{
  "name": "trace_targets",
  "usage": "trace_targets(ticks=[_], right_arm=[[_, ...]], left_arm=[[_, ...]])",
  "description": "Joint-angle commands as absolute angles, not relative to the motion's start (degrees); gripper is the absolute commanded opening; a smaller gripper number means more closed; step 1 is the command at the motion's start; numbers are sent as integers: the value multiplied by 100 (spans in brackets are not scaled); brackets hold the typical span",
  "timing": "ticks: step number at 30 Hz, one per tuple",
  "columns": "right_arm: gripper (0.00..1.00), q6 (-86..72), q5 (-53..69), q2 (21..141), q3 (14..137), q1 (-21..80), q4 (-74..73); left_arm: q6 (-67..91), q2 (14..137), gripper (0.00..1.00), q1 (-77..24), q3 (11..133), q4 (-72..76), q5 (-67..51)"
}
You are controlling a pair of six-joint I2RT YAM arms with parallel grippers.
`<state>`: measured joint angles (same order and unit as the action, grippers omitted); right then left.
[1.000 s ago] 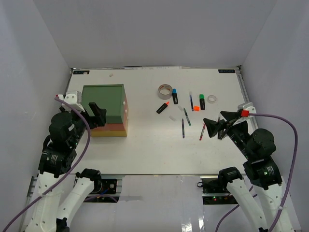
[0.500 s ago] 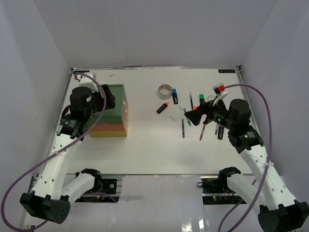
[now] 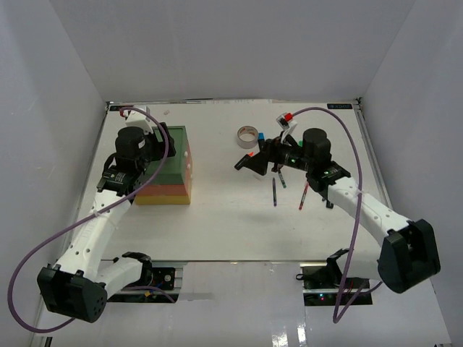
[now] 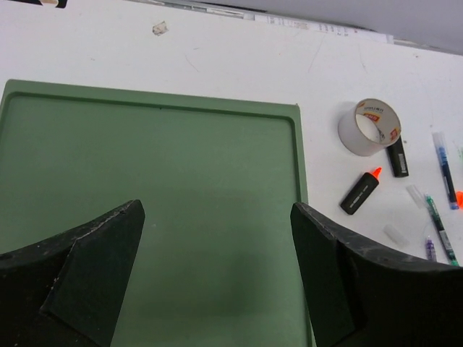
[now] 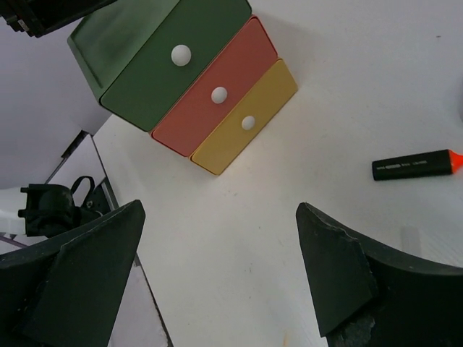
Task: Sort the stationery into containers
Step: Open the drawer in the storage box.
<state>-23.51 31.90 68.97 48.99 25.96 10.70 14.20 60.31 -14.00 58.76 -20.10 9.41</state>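
Opening stage of the sort. The left pincer (image 4: 217, 210), fingers spread wide and holding nothing, hangs directly over the flat green top of the boxy plastic three-tier drawer stack (image 5: 194, 108). Its green, red-orange and yellow drawers, each with a round white knob (image 5: 219, 93), all stand shut.

The right pincer (image 5: 219, 211) is likewise spread wide and empty, and hovers above bare white tabletop (image 3: 217, 224). In its wrist view the drawer fronts lie ahead of it. The stubby black highlighter with the orange cap (image 5: 416, 165) lies flat beyond its right finger, apart from it.

Past the right finger of the left pincer lie three more items:
- the grey tape roll (image 4: 370, 126);
- a second black highlighter (image 4: 396, 155) just beside the roll;
- farther out, several thin pens (image 4: 443, 160).

Progress, as a judgement: nothing appears sorted. Every item in view lies loose on the tabletop, well apart from the stack, and what the shut drawers hold cannot be seen. A drawer has yet to be opened and each item carried across, so practically the whole task remains.

Writing:
- Red print marks the inner core of the tape roll.
- Pale lettering runs along the barrel of the orange-capped highlighter.
- Dark label strips (image 3: 341, 106) sit at the far tabletop edge.

All of it is too small to read.
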Motion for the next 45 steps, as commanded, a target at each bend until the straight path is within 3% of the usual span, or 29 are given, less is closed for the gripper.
trace_targets(ticks=[1, 11, 21, 26, 45], right_arm=[[92, -2321, 3278, 7478, 5387, 2961, 1863], [100, -2092, 3936, 9227, 6046, 3577, 2961], [90, -1863, 4131, 10861, 6793, 3858, 3585], [77, -2039, 4368, 11626, 7092, 3928, 4104], [76, -1547, 4429, 12981, 8270, 4131, 3788]], left_arm=[[1301, 5854, 93, -1406, 5643, -1714, 940], [1292, 5362, 92, -1406, 5072, -1538, 879], [1274, 5247, 91, -1406, 4773, -1371, 738], [1274, 5212, 91, -1406, 4720, -1327, 791], [1266, 5238, 91, -1406, 4667, -1336, 730]])
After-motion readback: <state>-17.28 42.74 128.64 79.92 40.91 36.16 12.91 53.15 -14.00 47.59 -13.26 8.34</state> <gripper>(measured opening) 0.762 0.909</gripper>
